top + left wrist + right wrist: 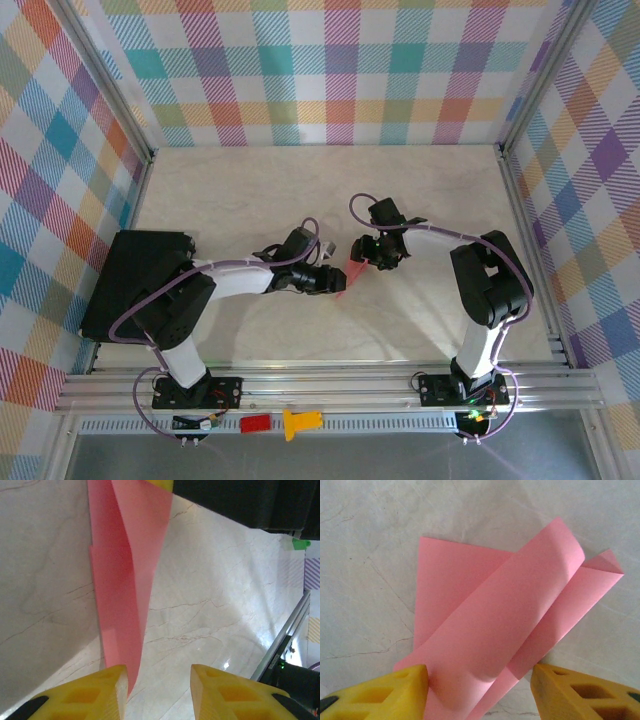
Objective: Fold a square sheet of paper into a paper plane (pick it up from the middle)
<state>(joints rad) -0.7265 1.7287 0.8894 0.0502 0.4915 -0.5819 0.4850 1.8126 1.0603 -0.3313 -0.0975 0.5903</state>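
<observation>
From above, the half-folded square sheet of paper lies on the desk between both arms, reachable by either; at the left wrist, the left jaws stand apart beside its narrow end; at the right wrist, the right jaws stand apart astride a raised flap, probably to flatten it.

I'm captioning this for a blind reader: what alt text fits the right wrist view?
A partly folded salmon-pink sheet of paper lies on a pale marbled table, one flap curling upward. The right tool has its two yellow fingertips apart at the bottom edge, the paper's near end between them.
</observation>
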